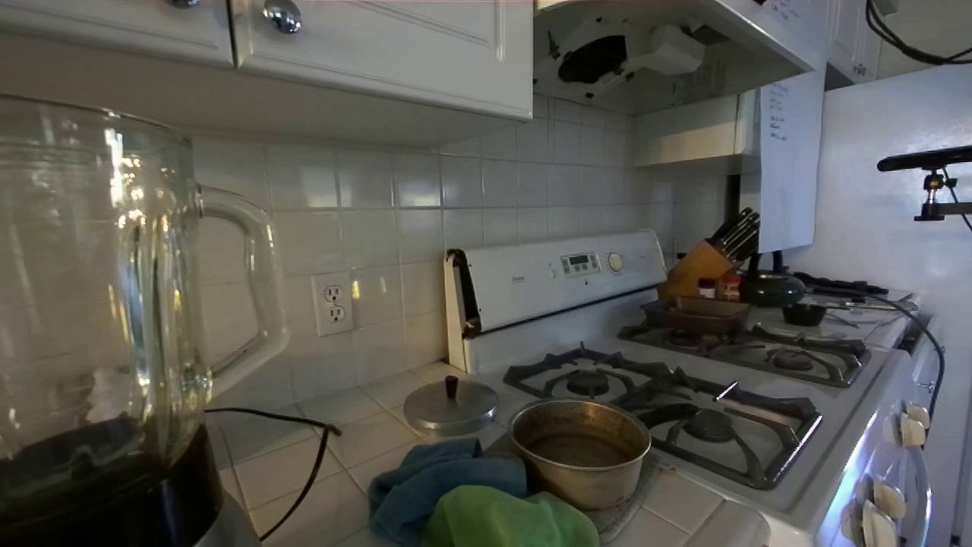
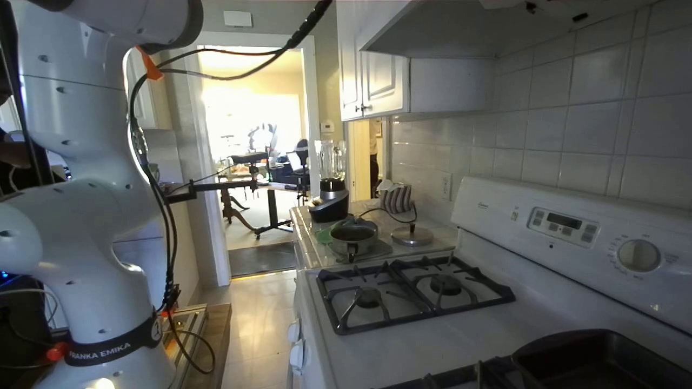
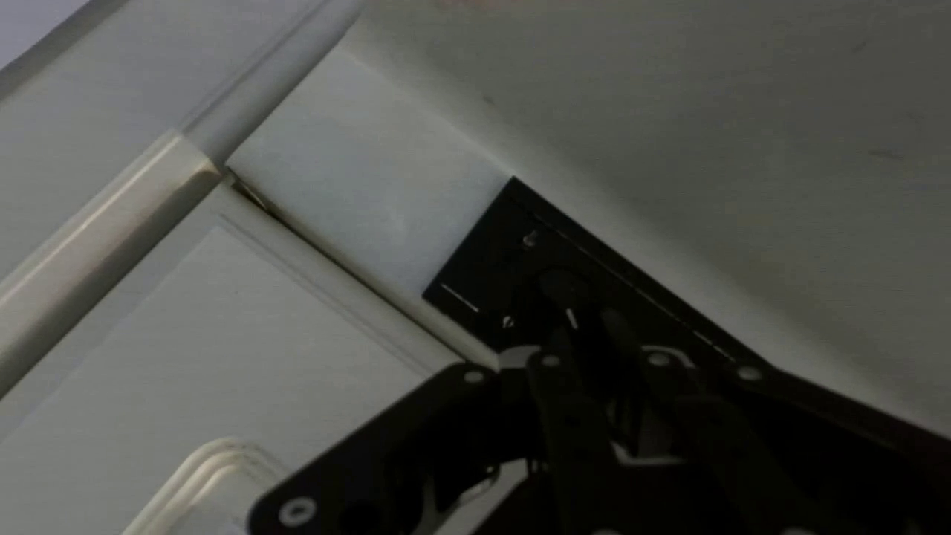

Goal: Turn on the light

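Note:
In the wrist view a black control panel (image 3: 490,264) is set in a white surface, probably the range hood's. A round dark knob (image 3: 562,286) with a short white mark sits on it. My gripper (image 3: 588,331) comes from below, fingertips close together at the knob's lower edge. A narrow dark gap shows between the fingers; it is too dark to tell whether they touch or grip the knob. The range hood (image 1: 714,42) shows in both exterior views (image 2: 432,27), with no lit lamp visible. The gripper is at the top edge of one exterior view and outside the other; the arm (image 2: 81,216) stands at the left in an exterior view.
White cabinets (image 1: 380,45) border the hood. Below are the stove (image 1: 562,281), a pot (image 1: 581,456), a lid (image 1: 450,406), a blender (image 1: 99,304) and cloths (image 1: 501,520). A baking pan (image 2: 605,356) sits on the stove. Cables (image 2: 238,73) hang from the arm.

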Controlling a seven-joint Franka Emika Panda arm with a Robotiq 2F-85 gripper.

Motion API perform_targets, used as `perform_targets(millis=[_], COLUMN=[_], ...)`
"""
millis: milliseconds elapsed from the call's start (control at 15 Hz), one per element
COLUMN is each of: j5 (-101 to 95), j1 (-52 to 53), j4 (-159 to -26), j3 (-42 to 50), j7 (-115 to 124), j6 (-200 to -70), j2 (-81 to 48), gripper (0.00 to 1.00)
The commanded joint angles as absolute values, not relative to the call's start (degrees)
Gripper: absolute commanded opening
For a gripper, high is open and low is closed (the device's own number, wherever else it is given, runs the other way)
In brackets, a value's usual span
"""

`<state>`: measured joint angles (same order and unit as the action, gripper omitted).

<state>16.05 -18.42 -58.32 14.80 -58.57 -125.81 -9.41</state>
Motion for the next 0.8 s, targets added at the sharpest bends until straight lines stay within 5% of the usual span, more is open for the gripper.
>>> perform_targets(millis=[0, 733], j5=[15.1, 12.3], j1=[-18.4, -18.6], j4=[-58.0, -56.3], j3=[15.2, 16.7], j7=[-56.4, -37.8], j6=[-126.3, -122.9], j2=[-10.3, -10.8], gripper=[0.03, 0.03])
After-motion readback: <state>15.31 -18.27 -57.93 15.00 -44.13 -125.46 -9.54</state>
